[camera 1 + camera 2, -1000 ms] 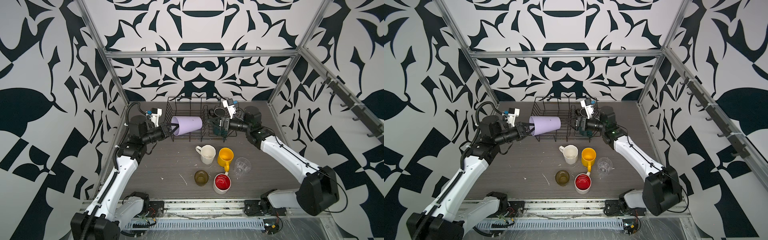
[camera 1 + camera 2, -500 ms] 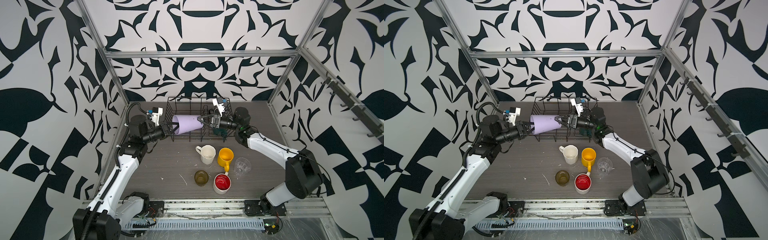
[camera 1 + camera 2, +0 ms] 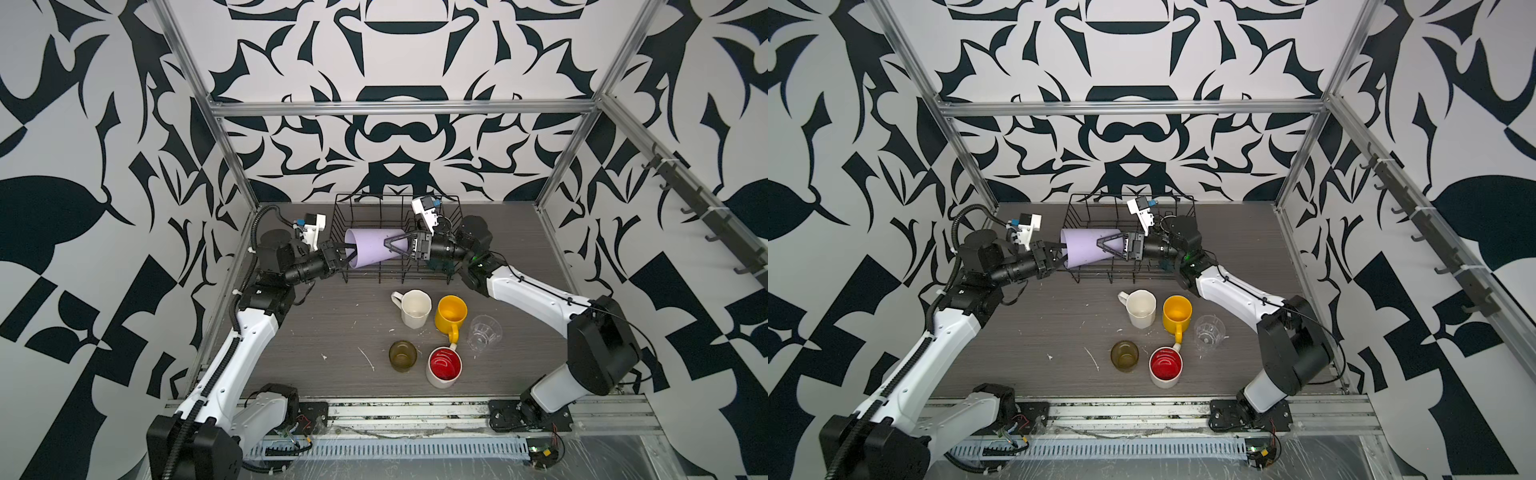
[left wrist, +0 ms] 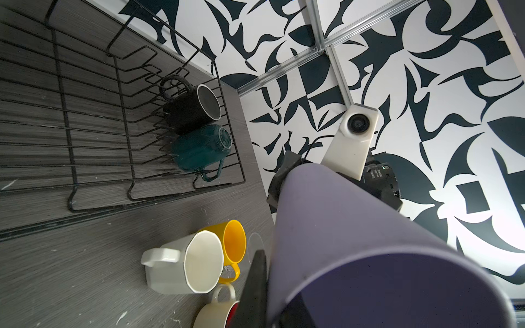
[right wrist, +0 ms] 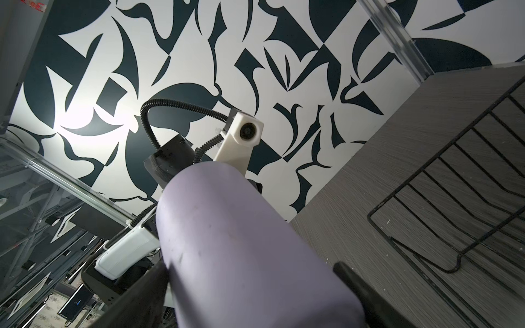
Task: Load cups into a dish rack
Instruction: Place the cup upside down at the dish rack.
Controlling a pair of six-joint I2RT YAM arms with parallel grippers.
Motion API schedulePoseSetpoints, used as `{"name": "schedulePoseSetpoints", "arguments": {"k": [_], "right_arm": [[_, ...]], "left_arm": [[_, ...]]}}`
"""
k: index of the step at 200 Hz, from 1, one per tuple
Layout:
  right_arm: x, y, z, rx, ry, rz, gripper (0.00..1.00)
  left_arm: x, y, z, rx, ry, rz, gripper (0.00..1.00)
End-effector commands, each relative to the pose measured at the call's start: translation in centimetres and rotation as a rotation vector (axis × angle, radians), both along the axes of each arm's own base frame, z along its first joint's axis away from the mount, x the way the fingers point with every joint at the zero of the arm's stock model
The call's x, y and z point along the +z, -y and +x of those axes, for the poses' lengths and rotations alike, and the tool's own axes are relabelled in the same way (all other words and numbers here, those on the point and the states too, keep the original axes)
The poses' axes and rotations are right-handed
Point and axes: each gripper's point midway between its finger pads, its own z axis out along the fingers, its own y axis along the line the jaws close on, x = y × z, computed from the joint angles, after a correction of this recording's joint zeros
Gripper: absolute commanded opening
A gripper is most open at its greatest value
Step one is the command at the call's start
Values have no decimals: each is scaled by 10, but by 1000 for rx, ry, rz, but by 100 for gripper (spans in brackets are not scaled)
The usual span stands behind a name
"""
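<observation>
Lettering is showing on the black housing of the right arm (image 4: 379, 173), just behind its white wrist camera (image 4: 356, 125), but it is too small to read.

Above the dish rack (image 3: 399, 274), toward the end nearest the left arm, the lilac tumbler (image 3: 372, 253) is hanging on its side, clear of the wires, with its wide mouth pointing away from the rack toward the left arm. The left end effector (image 3: 347, 255) is pinching the rim tight, one finger reaching inside the mouth and one lying outside. The right end effector (image 3: 387, 244) is straddling the narrow base of the tumbler with its fingers spread wide; the right wrist view is not showing whether both are touching it.

Inside the rack, at the end nearest the right arm, a black mug (image 4: 190, 110) and a dark green mug (image 4: 199, 150) are sitting side by side among the prongs. In both top views the right arm's wrist is covering them.

On the tabletop (image 3: 332, 324), in front of the rack, five cups are standing mouth up in a loose cluster: a white faceted mug (image 3: 415, 309) and a yellow mug (image 3: 451, 313) nearest the rack, a clear glass (image 3: 482, 332) beside the yellow one, and farther out an olive-brown glass (image 3: 402, 355) and a white mug with a red inside (image 3: 444, 368). The yellow mug's handle is pointing at the red-lined mug.
</observation>
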Motion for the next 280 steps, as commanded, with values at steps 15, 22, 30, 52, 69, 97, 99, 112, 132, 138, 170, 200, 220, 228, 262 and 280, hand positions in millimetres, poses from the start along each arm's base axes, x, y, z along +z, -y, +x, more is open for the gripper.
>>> {"name": "schedulePoseSetpoints", "arguments": {"k": [15,22,30,52,69,97,99,112,132,138,170,200,220,228,262,280], "right_arm": [[20,-13,-14,66,60,30,88],[20,-15,-16,75,61,30,88],[20,-16,-16,81,59,30,87],[19,-20,-19,95,54,27,75],[18,-20,-19,92,48,23,63],[21,-19,-20,90,51,21,50],[21,-19,-20,91,51,20,49],[21,-20,-21,97,53,13,51],[20,-21,-23,107,52,6,75],[21,-22,-24,115,54,5,79],[19,-28,-31,152,61,-14,98],[16,-31,-32,148,70,-40,95],[16,-32,-32,149,66,-41,89],[16,-31,-32,146,67,-41,86],[15,-32,-31,140,69,-43,55],[16,-31,-31,136,72,-48,48]], "left_arm": [[10,7,-5,-61,29,-39,0],[9,8,-5,-62,25,-40,0],[9,8,-5,-65,24,-41,0],[10,8,-4,-65,23,-44,0],[9,8,-3,-65,20,-42,0],[10,8,0,-61,16,-44,0],[10,8,-1,-62,17,-44,0],[11,9,-1,-69,18,-49,0],[14,10,-2,-85,19,-58,0],[14,10,-3,-90,21,-59,0],[16,14,-6,-130,12,-68,0],[16,16,-5,-146,5,-73,0],[15,16,-5,-154,-1,-74,0],[15,16,-5,-154,-4,-75,0],[14,17,-4,-155,-11,-74,0],[14,16,-4,-149,-13,-68,0]]}}
